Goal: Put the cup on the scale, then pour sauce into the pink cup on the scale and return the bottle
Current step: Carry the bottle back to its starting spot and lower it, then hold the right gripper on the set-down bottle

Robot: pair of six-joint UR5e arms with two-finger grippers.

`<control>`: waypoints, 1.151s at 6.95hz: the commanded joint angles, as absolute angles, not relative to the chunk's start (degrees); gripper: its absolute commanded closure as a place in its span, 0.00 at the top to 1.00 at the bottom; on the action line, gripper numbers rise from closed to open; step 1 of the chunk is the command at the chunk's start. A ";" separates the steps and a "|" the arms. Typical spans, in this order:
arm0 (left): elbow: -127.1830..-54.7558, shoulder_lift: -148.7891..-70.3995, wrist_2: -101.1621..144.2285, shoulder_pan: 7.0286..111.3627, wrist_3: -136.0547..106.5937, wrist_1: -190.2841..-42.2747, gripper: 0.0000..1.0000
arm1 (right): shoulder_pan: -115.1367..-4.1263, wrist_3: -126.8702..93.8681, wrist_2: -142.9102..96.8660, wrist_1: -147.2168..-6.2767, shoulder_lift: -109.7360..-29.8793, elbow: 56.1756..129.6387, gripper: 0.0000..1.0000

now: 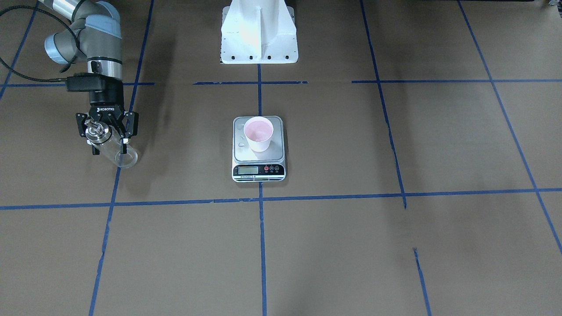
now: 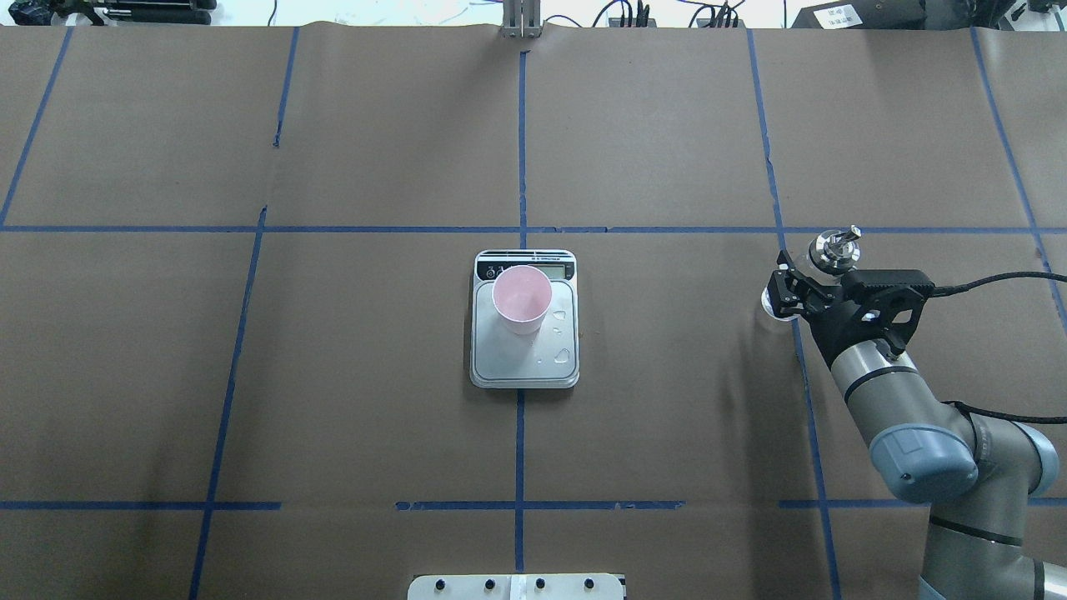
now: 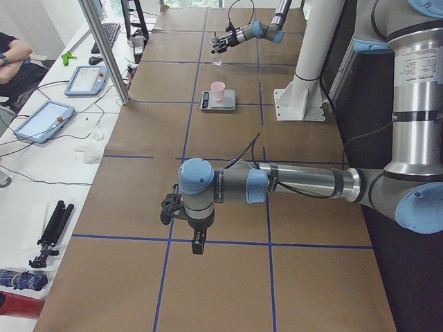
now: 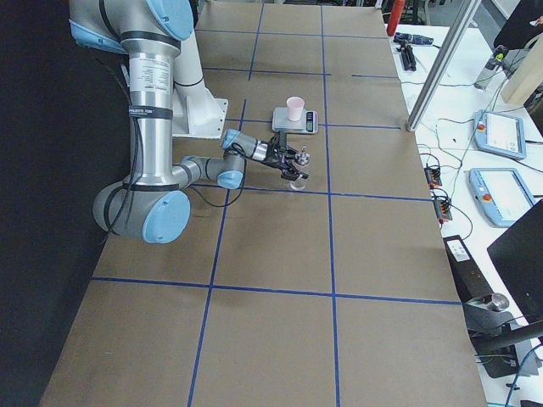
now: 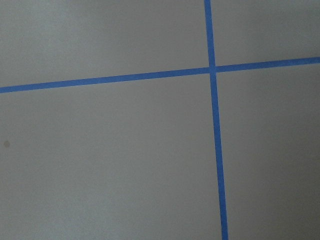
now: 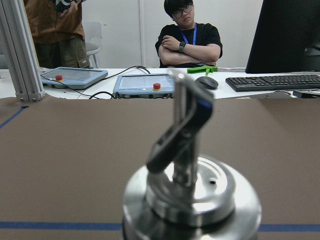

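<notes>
2 of 3 steps look done, last one underway. Cup (image 1: pixel 258 133) stands upright on scale (image 1: pixel 276 152), toward platform's display-side half, so placing is done. Pour is prob done too: few clear drops (image 2: pixel 562 357) sit on the platform beside the cup, but the sauce itself can't be made out inside the pink cup. Bottle (image 1: pixel 125 159) is well apart from scale, off to the robot's right side of it, held upright and low over the table w/ the silver spout cap (image 6: pixel 192 190) on top. Can't tell if its base touches the table yet. R gripper (image 1: pixel 109 149) has its jaws clamped on the bottle body just under the cap. Left to do, as I judge: set it down, release, back off.

L gripper (image 3: pixel 198 243) is far from scale toward the robot's left table end, pointing down over bare paper; jaws' state can't tell, shows only in the side view.

Around: white robot base (image 1: pixel 259 33) just behind scale on the robot's side; operator (image 6: pixel 189 35), pendants (image 6: pixel 145 84) and keyboard (image 6: pixel 275 82) beyond the far table edge from scale. Nothing sits btw bottle and table under it.
</notes>
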State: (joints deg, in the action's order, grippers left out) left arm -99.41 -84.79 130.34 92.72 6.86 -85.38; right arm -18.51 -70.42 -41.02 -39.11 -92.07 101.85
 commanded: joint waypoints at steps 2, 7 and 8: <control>-99.40 -84.81 130.34 92.72 6.86 -85.43 1.00 | -17.40 -70.40 -40.52 -39.11 -91.06 100.90 0.18; -99.40 -84.90 130.34 92.72 6.86 -85.43 1.00 | -16.96 -70.23 -38.67 -39.02 -91.05 100.55 0.60; -99.32 -84.99 130.34 92.72 6.86 -85.43 1.00 | -16.96 -70.14 -38.67 -39.02 -91.05 100.46 0.62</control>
State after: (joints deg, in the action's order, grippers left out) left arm -99.37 -84.90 130.34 92.72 6.86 -85.43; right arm -17.01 -70.23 -38.71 -39.04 -91.05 100.52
